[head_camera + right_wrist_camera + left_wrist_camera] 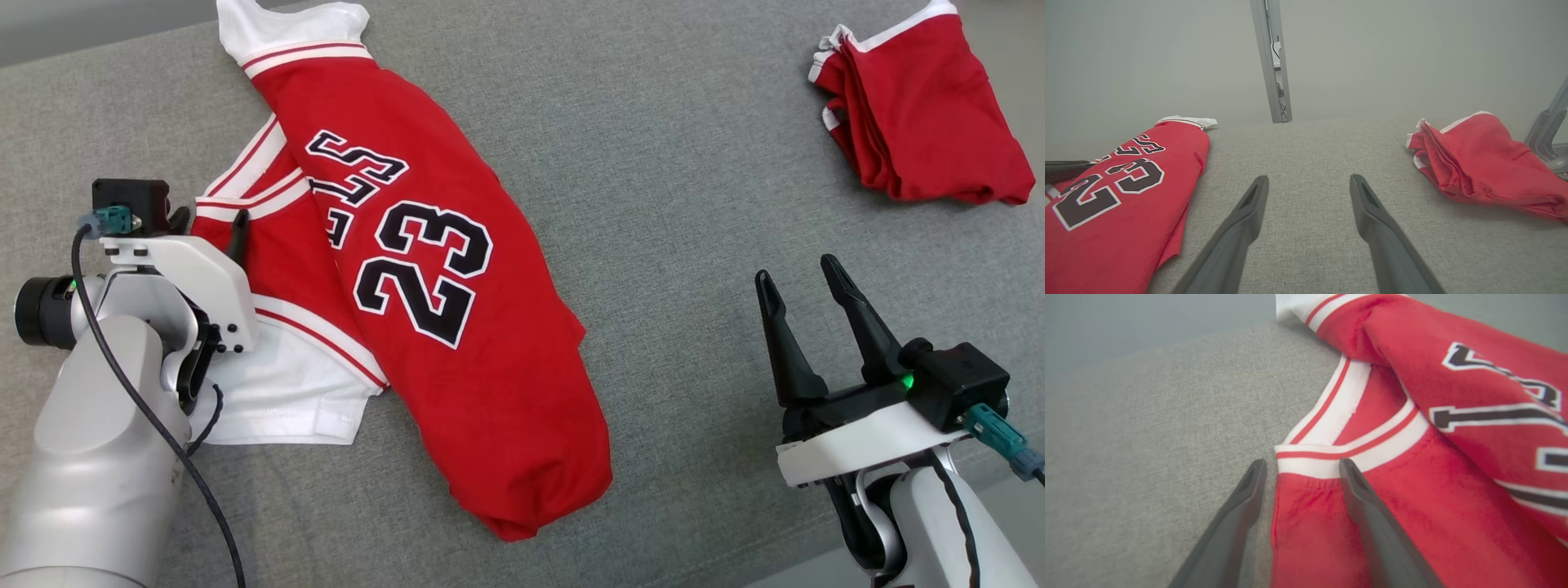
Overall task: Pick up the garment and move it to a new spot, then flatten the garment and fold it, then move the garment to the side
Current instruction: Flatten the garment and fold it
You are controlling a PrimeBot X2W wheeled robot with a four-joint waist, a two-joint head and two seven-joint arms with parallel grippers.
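Left gripper (1302, 463) straddles the garment's (490, 392) collar, jaws wide, near the bench's (653, 204) left edge; right gripper (797, 269) hangs wide apart.

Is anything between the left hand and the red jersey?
Nothing visible. The open left hand is at the edge of the jersey, one finger over red cloth, the other over the grey surface.

Red white-sleeved number-23 garment (457, 351), seemingly folded lengthwise, diagonal on grey surface (678, 245).
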